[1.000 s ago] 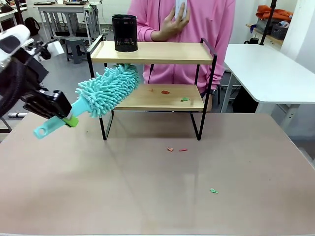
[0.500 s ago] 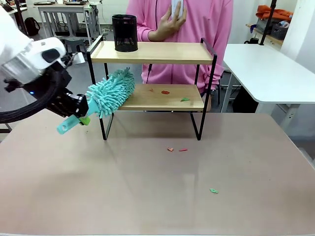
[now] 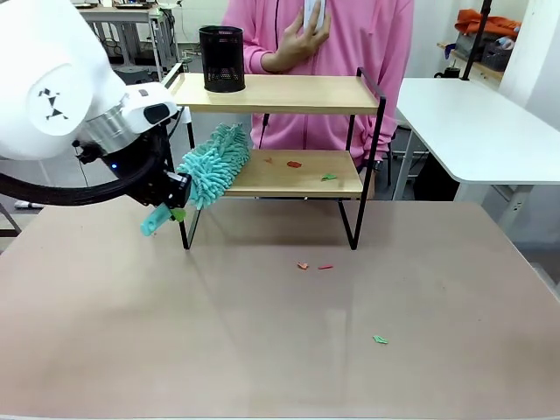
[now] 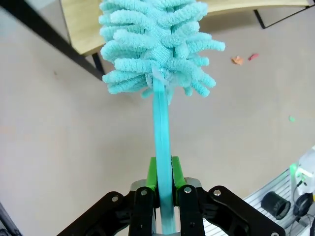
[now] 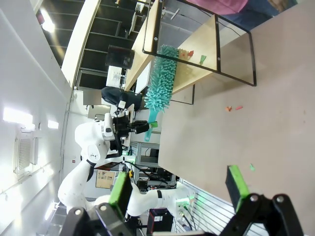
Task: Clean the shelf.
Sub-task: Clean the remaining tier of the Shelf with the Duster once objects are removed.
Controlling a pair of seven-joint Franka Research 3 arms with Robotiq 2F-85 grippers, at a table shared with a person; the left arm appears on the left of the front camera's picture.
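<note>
Two tiers on the shelf [image 3: 280, 94], set at the table's [image 3: 262, 350] far edge, left of middle. Sweeping of the lower board [image 3: 262, 179] judged only just under way. Left gripper [image 3: 173, 210] clenched on the handle of the teal duster [image 3: 214, 162], fluffy head poked in over that board's left end, under the top board. Right gripper [image 5: 178, 186] released, nothing between its pads.

Calls next, probably, for a low push along the board toward its right end, where a red scrap [image 3: 294, 164] and a green scrap [image 3: 328, 177] lie. Top board to follow, with a black mesh cup [image 3: 221, 59] at its left end in the way.

Hard to tell whether the head actually touches the wood. Board's left corner hidden behind the fluff. Person's hand [image 3: 302, 39] holding something white, cut off at the upper edge.
</note>
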